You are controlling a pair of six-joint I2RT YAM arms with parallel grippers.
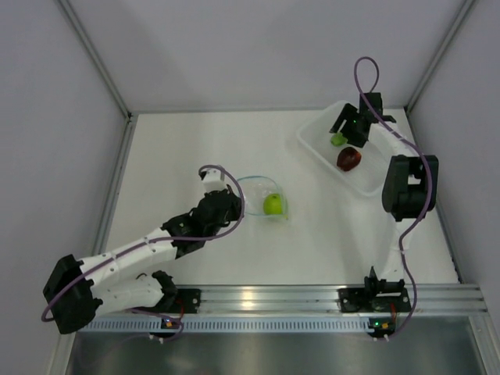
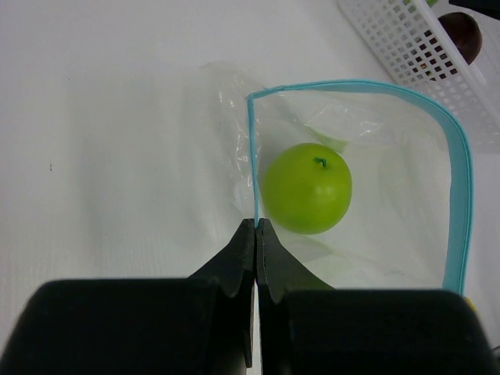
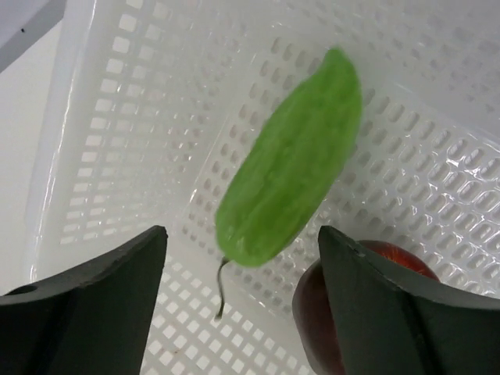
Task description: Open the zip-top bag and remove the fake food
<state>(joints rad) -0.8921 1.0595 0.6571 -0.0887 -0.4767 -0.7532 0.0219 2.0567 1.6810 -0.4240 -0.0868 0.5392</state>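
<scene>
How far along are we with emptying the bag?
Done: the zip-top bag is open, and the elongated green fruit and dark red fruit lie in the white tray. In hand: the left gripper is shut on the bag's teal zipper edge, while the right gripper hangs open over the green fruit. Left: the yellow-green apple sits inside the bag, to be taken out.

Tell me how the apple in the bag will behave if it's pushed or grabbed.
The apple is round and lies loose on the thin film of the bag, so it will probably roll at a light nudge. Its skin looks smooth and shiny, so a grip may slip unless it closes across the widest part.
</scene>
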